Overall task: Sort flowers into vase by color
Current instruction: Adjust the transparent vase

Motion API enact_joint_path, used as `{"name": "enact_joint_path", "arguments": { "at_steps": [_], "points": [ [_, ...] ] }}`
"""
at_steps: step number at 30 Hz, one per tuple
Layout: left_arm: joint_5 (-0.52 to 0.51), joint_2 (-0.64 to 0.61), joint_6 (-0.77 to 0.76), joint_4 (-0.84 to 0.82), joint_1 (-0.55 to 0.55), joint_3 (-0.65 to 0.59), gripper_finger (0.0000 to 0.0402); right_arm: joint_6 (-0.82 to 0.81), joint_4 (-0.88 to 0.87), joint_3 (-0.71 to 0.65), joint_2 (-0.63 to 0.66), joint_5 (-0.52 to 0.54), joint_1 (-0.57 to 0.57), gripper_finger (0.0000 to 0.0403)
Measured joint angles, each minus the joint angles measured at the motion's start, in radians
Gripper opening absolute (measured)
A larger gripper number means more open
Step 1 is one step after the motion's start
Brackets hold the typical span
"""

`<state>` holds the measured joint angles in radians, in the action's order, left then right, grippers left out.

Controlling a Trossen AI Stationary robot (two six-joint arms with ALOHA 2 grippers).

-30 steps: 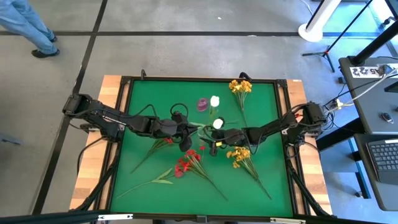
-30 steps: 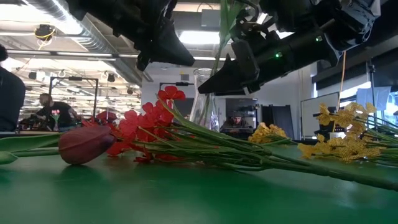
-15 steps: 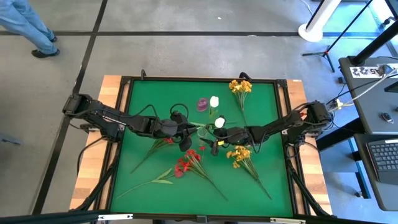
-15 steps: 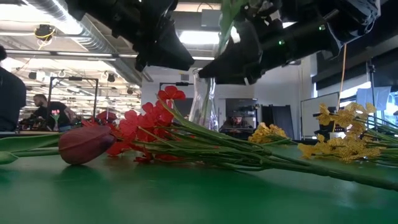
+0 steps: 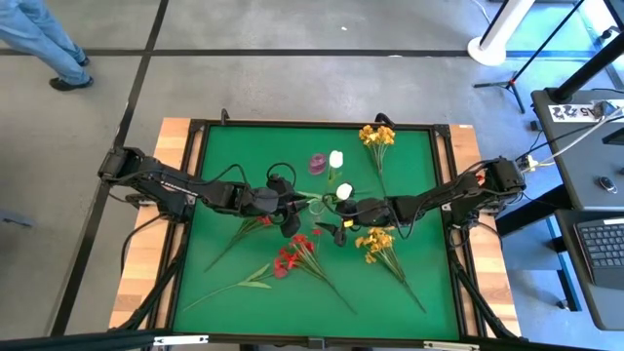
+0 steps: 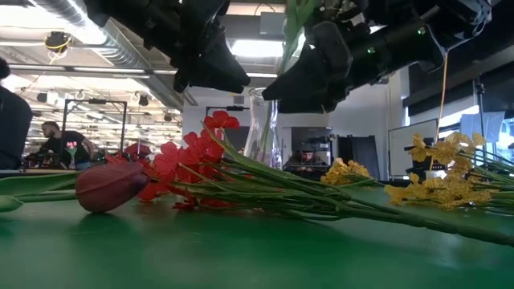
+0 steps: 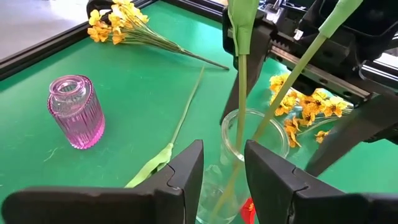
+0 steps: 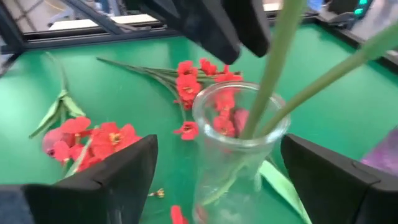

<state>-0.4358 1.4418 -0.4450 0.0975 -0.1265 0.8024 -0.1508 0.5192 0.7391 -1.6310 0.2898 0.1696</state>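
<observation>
A clear glass vase stands at the table's middle with two green stems in it. White buds show at and beyond it in the high view. My left gripper is open, above and left of the vase rim. My right gripper is open too, its fingers wide apart on either side of the vase. Red sprays and yellow sprays lie flat on the green mat.
A small pink ribbed vase stands a little beyond the clear one. A dark red bud lies on the mat near the low camera. A loose leafed stem lies beside the vase. A raised black rim frames the mat. A person's legs show beyond the table.
My right gripper has risen a little beside the vase's rim, and its arm has drawn slightly toward the table's right edge. The vase and the stems in it have stayed in place.
</observation>
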Motion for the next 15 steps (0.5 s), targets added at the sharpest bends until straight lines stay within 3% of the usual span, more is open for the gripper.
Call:
{"name": "enact_joint_path", "arguments": {
  "at_steps": [10,15],
  "points": [
    [-0.002,0.0,0.0,0.0,-0.001,0.0,0.0112,-0.002,0.003,0.0,0.0,-0.104,0.0,0.0316],
    [-0.002,0.0,-0.001,0.0,-0.001,0.0,0.0112,-0.002,-0.007,0.0,0.0,-0.066,0.0,0.0304]
  ]
}}
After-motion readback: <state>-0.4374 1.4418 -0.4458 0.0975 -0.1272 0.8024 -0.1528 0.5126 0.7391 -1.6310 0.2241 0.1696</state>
